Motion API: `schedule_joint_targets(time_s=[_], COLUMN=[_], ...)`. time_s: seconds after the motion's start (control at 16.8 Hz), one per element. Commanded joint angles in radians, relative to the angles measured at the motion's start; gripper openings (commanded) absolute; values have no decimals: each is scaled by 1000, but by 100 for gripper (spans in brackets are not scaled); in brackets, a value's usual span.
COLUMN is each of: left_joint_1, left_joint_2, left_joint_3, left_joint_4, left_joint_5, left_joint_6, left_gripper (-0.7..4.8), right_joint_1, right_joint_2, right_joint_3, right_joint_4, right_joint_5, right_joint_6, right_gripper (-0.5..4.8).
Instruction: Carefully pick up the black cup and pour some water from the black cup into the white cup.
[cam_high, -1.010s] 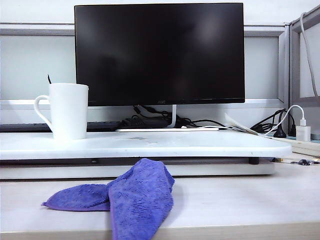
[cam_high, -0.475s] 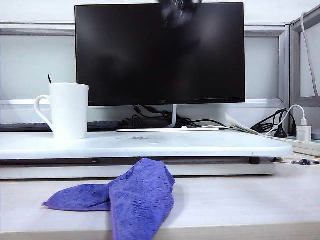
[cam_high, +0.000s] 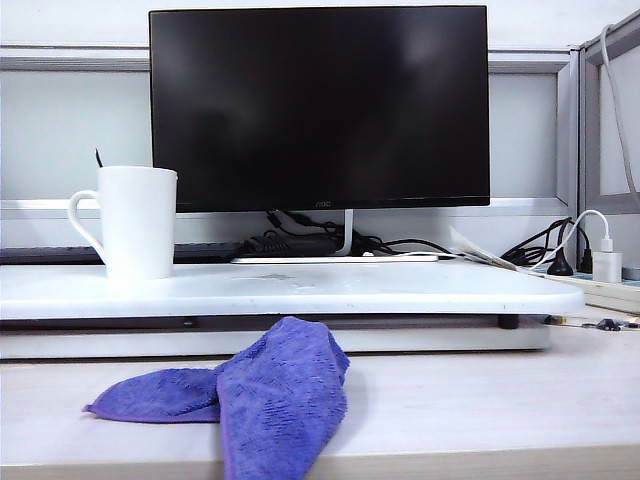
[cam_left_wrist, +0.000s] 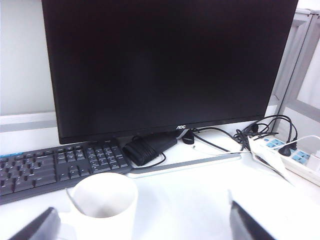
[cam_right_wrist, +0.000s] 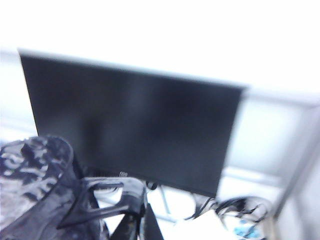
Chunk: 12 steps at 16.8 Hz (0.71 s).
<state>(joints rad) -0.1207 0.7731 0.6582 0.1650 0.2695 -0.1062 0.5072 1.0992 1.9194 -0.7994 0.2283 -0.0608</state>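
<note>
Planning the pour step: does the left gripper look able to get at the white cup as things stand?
Probably yes. In the left wrist view the left gripper has its jaws wide open, with the white cup upright near one finger and nothing between them.

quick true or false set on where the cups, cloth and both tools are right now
1. The white cup stands upright on the left part of the white board. True.
2. The purple cloth is stuffed inside the white cup. False: it lies on the desk in front of the board.
3. The black cup sits on the board beside the white cup. False: it shows only in the blurred right wrist view, at the right tool, which is shut on it.
4. The left tool is open, its fingers short of the white cup. True.
5. The monitor is showing a picture. False: its screen is dark.
</note>
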Motion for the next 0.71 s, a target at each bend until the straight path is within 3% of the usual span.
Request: schedule_joint_targets(time_s=[0.06, 0.3, 0.42, 0.59, 0.71], left_joint_1=[-1, -1, -1, -1, -1], left_joint_2=[-2, -2, -2, -3, -3], left_joint_3=[2, 2, 2, 2, 2], left_joint_4=[13, 10, 6, 6, 6], left_joint_5=[8, 8, 8, 8, 8], left_joint_6=[1, 1, 1, 2, 2], left_gripper=[479, 479, 479, 479, 479], right_joint_1=[-2, -2, -2, -3, -5], right_joint_2=[-161, -309, -334, -243, -79], right_joint_3=[-66, -421, -649, -956, -979], right_joint_4=[16, 118, 335, 844, 958], right_joint_5=[17, 14, -30, -77, -82], right_joint_6=[8, 8, 9, 63, 87], right_gripper=[-7, -7, -7, -7, -7])
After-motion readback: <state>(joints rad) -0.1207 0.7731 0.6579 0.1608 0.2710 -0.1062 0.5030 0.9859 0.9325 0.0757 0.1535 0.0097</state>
